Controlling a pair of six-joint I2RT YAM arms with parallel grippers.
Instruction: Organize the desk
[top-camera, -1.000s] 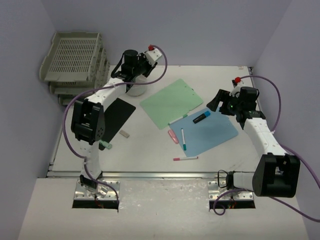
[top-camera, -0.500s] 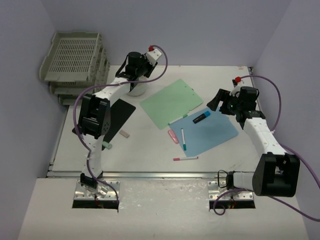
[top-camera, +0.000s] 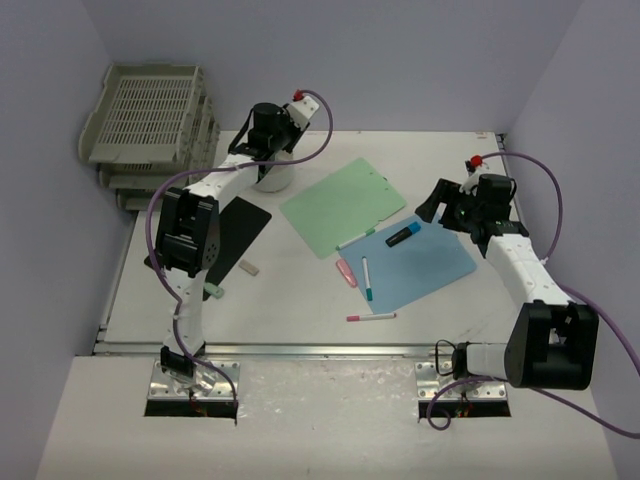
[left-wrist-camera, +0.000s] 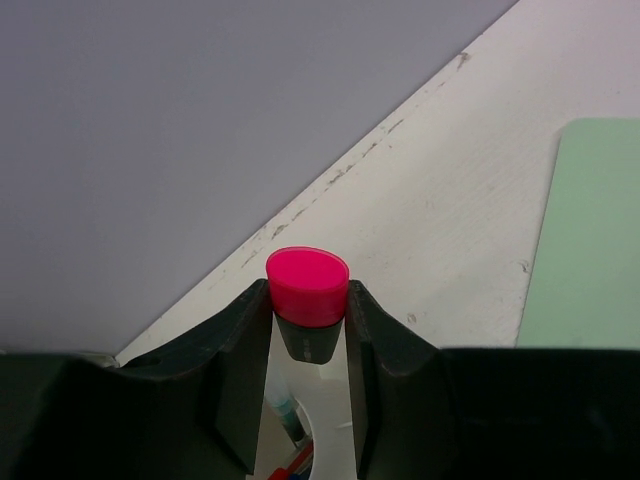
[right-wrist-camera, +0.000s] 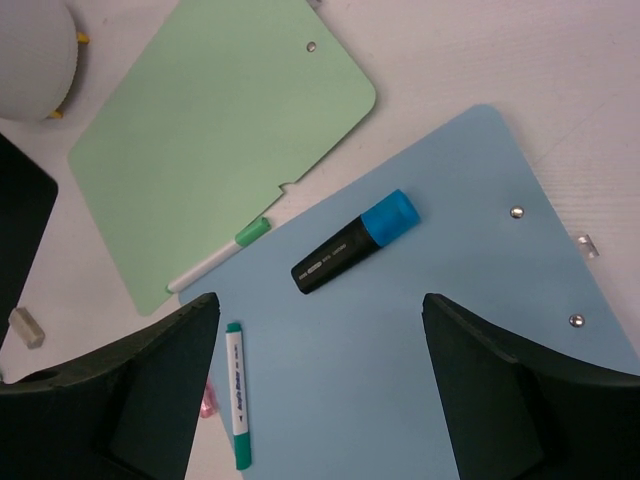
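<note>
Our left gripper (left-wrist-camera: 308, 335) pinches a pink-capped marker (left-wrist-camera: 308, 285) above the round white cup (left-wrist-camera: 328, 430), which seems to hold other pens. The right gripper (right-wrist-camera: 318, 320) gapes wide over the smooth blue clipboard (right-wrist-camera: 380, 330). The flat white desk (top-camera: 290, 290) fills mid-frame of the top view.

1. The tabletop (top-camera: 300, 295) is a large, flat, white rectangle that lies level and fills most of the top view.
2. A metal rail (top-camera: 300, 350) runs along its near edge. The edge opposite the rail meets the wall (top-camera: 400, 60).
3. The left wrist view shows faint scuffs and specks on the white surface by that far edge.
</note>
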